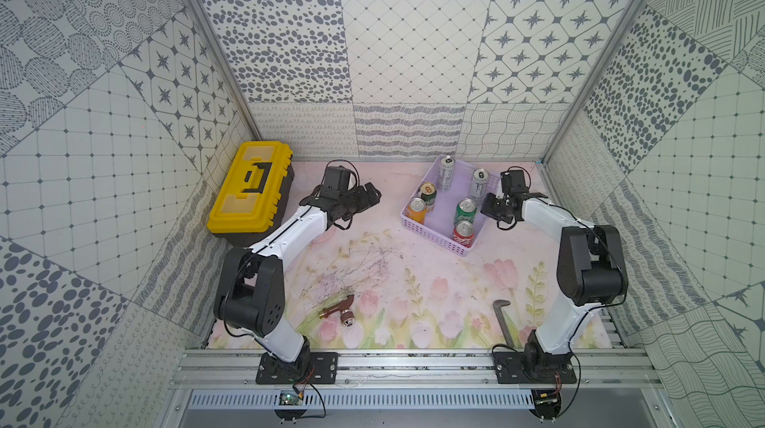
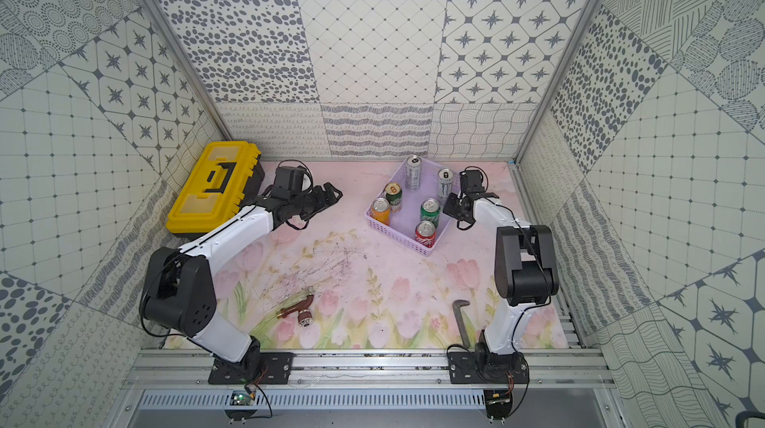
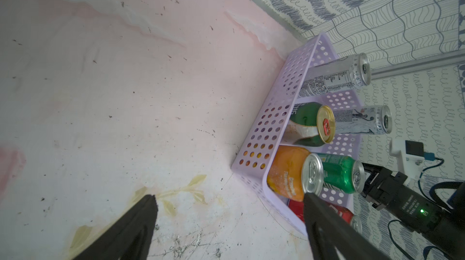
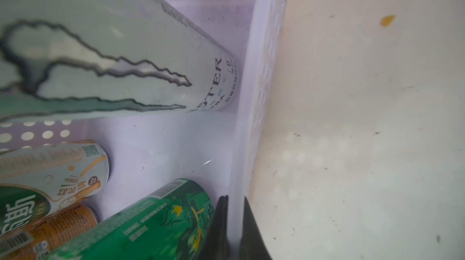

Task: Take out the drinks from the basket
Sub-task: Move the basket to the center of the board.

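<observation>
Left tool [image 3: 228,195]: jaws spread wide, grasping nothing, above the bench [image 1: 372,248], beside the basket [image 1: 432,235] and not touching it. Right tool [image 4: 234,198]: clenched on the basket's side wall, one finger inside, one outside. All six drinks [image 1: 415,210] stand upright inside the basket, slightly right of the bench's middle. The green can [image 4: 151,221] stands nearest the clamped wall.

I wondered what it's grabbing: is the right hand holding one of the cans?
No, the right hand is clamped on the side wall of the basket, not on a can.
</observation>
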`<state>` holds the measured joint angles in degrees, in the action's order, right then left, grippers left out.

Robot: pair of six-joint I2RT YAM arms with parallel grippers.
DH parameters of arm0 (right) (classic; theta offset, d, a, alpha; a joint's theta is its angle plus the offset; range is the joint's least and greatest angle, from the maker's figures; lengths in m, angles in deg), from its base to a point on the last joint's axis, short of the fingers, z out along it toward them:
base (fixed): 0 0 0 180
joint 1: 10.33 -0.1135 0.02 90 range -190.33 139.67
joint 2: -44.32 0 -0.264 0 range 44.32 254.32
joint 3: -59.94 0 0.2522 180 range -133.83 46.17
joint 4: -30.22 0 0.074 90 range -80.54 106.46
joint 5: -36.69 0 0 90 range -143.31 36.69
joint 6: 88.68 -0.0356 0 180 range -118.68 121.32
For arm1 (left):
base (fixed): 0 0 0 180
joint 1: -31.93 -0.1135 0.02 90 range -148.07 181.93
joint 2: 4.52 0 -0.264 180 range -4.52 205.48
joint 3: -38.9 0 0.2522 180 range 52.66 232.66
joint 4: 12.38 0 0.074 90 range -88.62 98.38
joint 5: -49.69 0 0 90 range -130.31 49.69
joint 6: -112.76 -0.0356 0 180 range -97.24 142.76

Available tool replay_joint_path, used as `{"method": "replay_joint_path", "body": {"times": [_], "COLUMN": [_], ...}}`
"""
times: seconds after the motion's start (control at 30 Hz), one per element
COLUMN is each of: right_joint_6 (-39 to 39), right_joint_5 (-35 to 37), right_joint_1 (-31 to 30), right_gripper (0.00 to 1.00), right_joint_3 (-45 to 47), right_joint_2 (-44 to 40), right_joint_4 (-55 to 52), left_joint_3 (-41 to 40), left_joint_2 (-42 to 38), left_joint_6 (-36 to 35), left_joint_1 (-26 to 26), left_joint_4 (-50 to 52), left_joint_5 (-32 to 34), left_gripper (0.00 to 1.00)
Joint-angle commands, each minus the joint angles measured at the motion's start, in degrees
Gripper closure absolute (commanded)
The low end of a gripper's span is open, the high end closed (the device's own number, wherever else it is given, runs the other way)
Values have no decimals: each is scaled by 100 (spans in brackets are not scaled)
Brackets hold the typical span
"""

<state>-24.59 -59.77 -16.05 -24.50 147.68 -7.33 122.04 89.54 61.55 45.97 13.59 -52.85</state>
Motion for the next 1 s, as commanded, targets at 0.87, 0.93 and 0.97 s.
{"method": "replay_joint_path", "body": {"times": [0.87,0.93,0.97], "right_joint_6": [263,227,218], "right_joint_5": [-1067,-990,-951], "right_joint_1": [-1734,-1845,-1878], "right_gripper": [100,100,100], "right_joint_3": [455,601,660], "right_joint_2": [-283,-390,-439], "right_joint_4": [-477,-477,-477], "left_joint_3": [-575,-553,-555], "left_joint_2": [-782,-760,-766], "left_joint_6": [85,81,85], "left_joint_1": [299,348,364], "left_joint_4": [639,666,669], "left_joint_5": [-353,-357,-351], "left_gripper": [5,6,6]}}
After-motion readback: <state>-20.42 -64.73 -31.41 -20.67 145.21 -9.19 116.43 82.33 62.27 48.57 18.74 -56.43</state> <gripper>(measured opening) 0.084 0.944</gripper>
